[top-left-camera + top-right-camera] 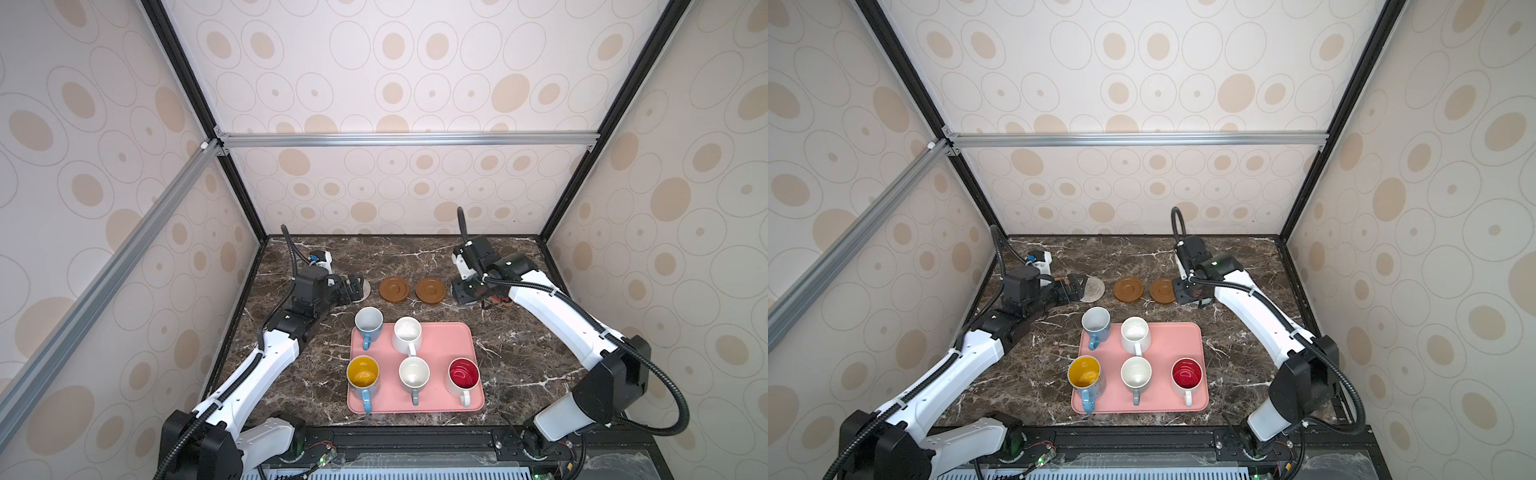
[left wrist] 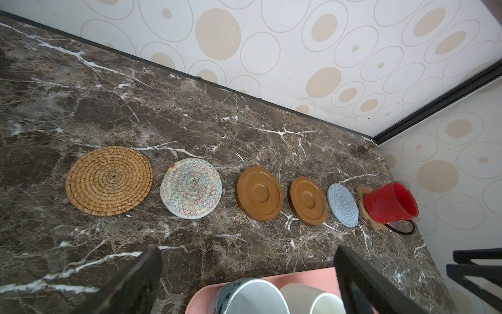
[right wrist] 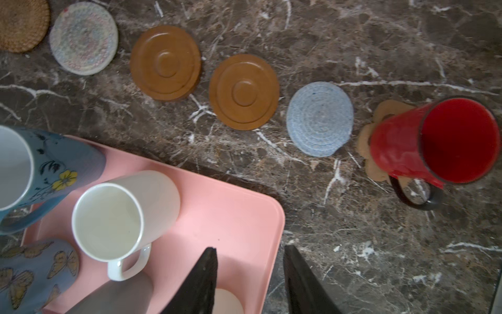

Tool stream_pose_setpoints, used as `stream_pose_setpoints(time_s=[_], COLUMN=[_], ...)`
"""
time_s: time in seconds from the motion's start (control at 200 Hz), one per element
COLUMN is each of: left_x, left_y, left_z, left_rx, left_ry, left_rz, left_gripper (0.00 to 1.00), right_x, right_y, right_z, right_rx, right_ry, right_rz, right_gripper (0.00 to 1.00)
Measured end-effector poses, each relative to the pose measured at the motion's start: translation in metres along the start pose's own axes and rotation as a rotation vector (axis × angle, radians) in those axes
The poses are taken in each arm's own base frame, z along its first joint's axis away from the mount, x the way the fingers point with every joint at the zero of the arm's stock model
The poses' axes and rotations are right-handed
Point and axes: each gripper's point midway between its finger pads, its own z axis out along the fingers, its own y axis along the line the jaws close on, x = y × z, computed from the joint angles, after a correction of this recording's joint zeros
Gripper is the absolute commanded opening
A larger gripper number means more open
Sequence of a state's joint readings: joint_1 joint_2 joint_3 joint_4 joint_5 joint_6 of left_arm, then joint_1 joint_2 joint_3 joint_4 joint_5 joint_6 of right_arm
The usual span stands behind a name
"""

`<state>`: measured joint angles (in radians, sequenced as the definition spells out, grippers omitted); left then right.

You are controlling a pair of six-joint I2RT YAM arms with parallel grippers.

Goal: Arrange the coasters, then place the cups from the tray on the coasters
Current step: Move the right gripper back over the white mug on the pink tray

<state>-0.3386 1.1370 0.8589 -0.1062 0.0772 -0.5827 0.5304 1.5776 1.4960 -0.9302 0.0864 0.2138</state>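
Six coasters lie in a row at the back: tan rattan (image 2: 108, 180), cream woven (image 2: 191, 188), two brown discs (image 1: 393, 289) (image 1: 430, 290), grey-blue (image 3: 320, 119) and a paw-shaped one (image 3: 365, 141). The all-red cup (image 3: 434, 141) stands on the paw coaster. The pink tray (image 1: 449, 345) holds the light blue (image 1: 368, 322), white (image 1: 407, 332), yellow-inside (image 1: 363, 374), grey (image 1: 413, 374) and red-inside (image 1: 463, 374) cups. My left gripper (image 2: 245, 247) hangs open by the cream coaster. My right gripper (image 3: 250, 248) is open and empty over the tray's back right corner.
Patterned walls and black frame posts close in the marble table (image 1: 511, 365) at the back and both sides. In both top views my right arm hides the grey-blue coaster and most of the red cup. The tray sits near the front edge.
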Motion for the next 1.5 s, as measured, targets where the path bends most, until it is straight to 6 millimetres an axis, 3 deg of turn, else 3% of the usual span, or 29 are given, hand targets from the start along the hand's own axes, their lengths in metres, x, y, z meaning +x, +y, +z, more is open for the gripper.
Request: stream_pose_setpoints(time_s=[0.235,0.74,1.496], left_x=[0.000,0.009,0.013], left_y=[0.000,0.004,0.006], left_z=[0.000,0.004,0.005], left_rx=[0.000,0.003,0.003], left_ry=[-0.001,0.008,0.014], left_rz=[-0.005,-0.031,-0.047], left_gripper=[1.00,1.00,1.00], right_x=[0.024,0.061,0.099], right_y=[0.053,0.113,0.125], right_z=[0.010,0.021,0.051], right_rx=[-0.046,-0.101,-0.104], right_ry=[0.077,0.163,0.276], right_rz=[-0.075,-0.110,-0.106], right_gripper=[0.44,0.44,0.44])
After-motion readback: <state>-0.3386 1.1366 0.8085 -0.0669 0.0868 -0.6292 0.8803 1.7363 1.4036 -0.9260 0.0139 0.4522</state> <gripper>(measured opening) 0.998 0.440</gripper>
